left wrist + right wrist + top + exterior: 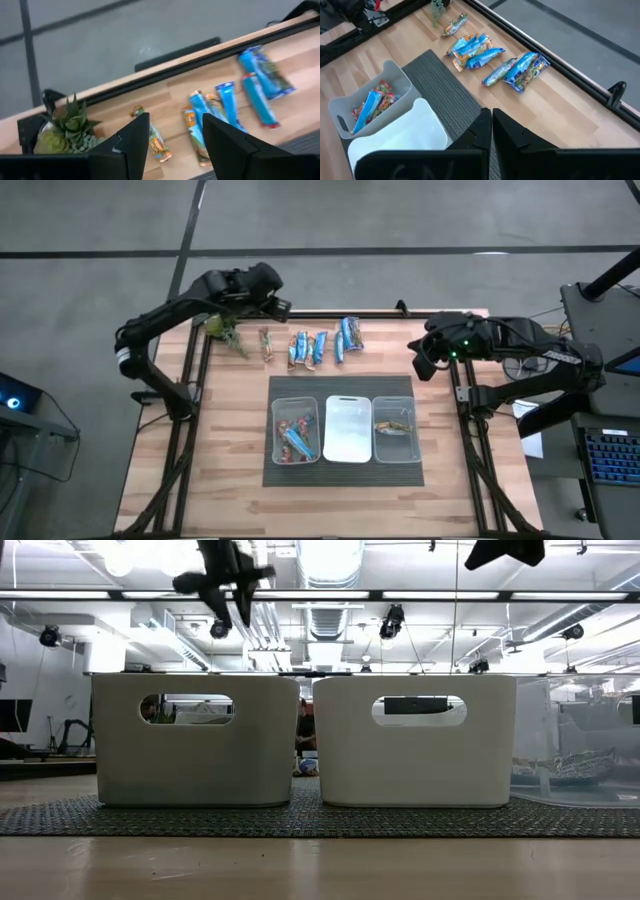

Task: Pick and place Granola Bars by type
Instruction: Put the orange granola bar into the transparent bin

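The left gripper [272, 307] hangs above the far edge of the wooden tabletop [230, 440], its dark fingers [134, 142] apart with nothing between them. In the left wrist view, a single brownish bar [152, 142] lies on the wood just beyond the gap between the fingers, beside a small green leafy plant [65, 127].

The loose Granola Bars [315, 345] lie in a ragged row along the far side of the tabletop, to the right of that gripper: slim, glossy, crinkled wrappers, mostly bright blue, some with orange or tan print. A group of three mostly blue ones [522, 70] lies a little apart at the row's right end.

Three rectangular plastic bins with rounded corners stand side by side on a dark woven mat [340, 385]. The left bin [275, 420] holds blue-and-red bars, the middle bin [347, 402] shows a pale floor, the right bin [410, 442] holds tan ones.

The right gripper [420, 366] waits over the tabletop's right edge, fingers [512, 131] pressed together, holding nothing.
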You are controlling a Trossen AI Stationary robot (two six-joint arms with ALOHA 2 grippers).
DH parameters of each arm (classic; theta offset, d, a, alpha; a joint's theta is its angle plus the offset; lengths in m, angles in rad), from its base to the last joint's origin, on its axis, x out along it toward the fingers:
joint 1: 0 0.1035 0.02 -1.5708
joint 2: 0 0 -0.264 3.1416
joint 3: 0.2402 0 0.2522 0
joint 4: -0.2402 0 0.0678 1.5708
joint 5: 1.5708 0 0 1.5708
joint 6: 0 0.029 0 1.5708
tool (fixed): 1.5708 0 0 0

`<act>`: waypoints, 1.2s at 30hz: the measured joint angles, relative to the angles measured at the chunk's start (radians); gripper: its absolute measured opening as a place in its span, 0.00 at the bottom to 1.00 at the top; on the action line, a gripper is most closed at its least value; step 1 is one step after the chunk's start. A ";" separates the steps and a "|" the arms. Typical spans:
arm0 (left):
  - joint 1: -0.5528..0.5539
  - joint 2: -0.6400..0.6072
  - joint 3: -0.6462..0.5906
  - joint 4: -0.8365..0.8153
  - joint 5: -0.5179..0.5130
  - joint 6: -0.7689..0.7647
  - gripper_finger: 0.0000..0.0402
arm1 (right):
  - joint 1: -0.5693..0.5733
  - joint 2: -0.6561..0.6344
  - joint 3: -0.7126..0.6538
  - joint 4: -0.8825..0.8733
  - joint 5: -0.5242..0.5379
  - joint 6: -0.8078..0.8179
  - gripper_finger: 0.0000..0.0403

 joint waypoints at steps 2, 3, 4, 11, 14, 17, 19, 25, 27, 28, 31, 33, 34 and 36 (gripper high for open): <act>0.016 0.029 0.000 -0.005 0.012 -0.011 0.41 | 0.000 -0.002 -0.011 0.000 0.000 0.006 0.02; 0.024 0.044 0.000 -0.004 0.017 -0.021 0.41 | 0.000 -0.002 -0.014 -0.001 0.000 0.009 0.02; 0.030 0.060 0.000 -0.002 0.023 -0.035 0.41 | 0.000 -0.002 -0.015 0.000 0.000 0.013 0.02; 0.085 0.184 -0.001 -0.003 0.137 -0.162 0.41 | 0.000 -0.003 -0.016 0.000 -0.002 0.017 0.02; 0.103 0.230 -0.001 -0.003 0.145 -0.159 0.41 | 0.000 -0.003 -0.016 0.000 -0.002 0.017 0.02; 0.113 0.256 -0.002 -0.003 0.147 -0.158 0.41 | 0.000 -0.003 -0.016 -0.001 -0.002 0.016 0.02; 0.119 0.260 -0.002 -0.003 0.152 -0.152 0.41 | 0.000 -0.003 -0.016 -0.001 -0.003 0.016 0.02; 0.134 0.244 -0.004 -0.004 0.164 -0.135 0.41 | 0.000 -0.003 -0.016 -0.002 -0.003 0.016 0.02; 0.142 0.230 -0.007 -0.005 0.164 -0.135 0.41 | 0.000 -0.003 -0.016 -0.002 -0.003 0.016 0.02; 0.149 0.224 -0.011 -0.003 0.165 -0.135 0.41 | 0.000 -0.003 -0.016 -0.002 -0.003 0.016 0.02; 0.174 0.218 -0.028 -0.002 0.170 -0.136 0.41 | 0.000 -0.003 -0.016 -0.002 -0.005 0.019 0.02; 0.193 0.218 -0.044 -0.002 0.193 -0.140 0.41 | 0.000 -0.003 -0.016 -0.002 -0.010 0.020 0.02; 0.203 0.218 -0.053 -0.002 0.208 -0.140 0.41 | 0.000 -0.003 -0.016 -0.002 -0.014 0.020 0.02; 0.219 0.218 -0.073 0.005 0.241 -0.133 0.41 | 0.000 -0.003 -0.016 -0.002 -0.029 0.022 0.02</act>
